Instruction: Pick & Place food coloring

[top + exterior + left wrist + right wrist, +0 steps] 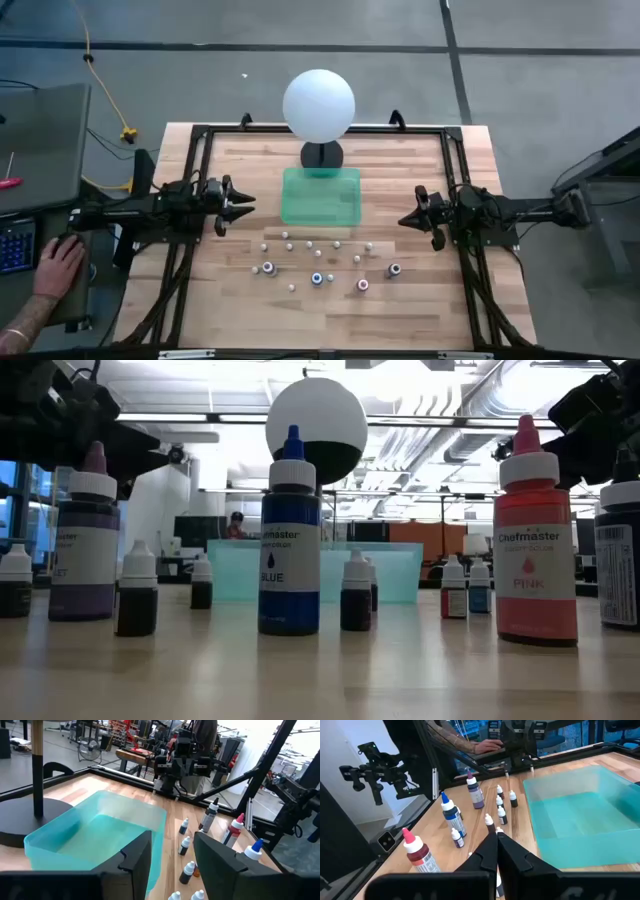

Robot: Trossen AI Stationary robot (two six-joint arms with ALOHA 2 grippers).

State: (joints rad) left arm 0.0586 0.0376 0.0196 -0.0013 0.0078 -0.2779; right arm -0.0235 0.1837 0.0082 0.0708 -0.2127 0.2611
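The food coloring stands upright on the wooden table near its front edge. There are taller bottles with purple (268, 268), blue (317, 279), pink (362, 285) and dark (394, 270) tops, and several tiny white-capped ones (308, 244) scattered behind them. The low view shows the blue (290, 540) and pink (535, 540) bottles close up. A translucent teal bin (320, 195) sits at the table's middle. My left gripper (240, 205) (172, 840) hovers open left of the bin. My right gripper (405, 218) (497, 836) hovers shut right of it. Neither touches anything.
A big white sphere (319, 105) on a black stand (322, 155) rises just behind the bin. A black frame (190, 180) runs along the table's edges. A person's hand (55, 270) rests on a desk left of the table.
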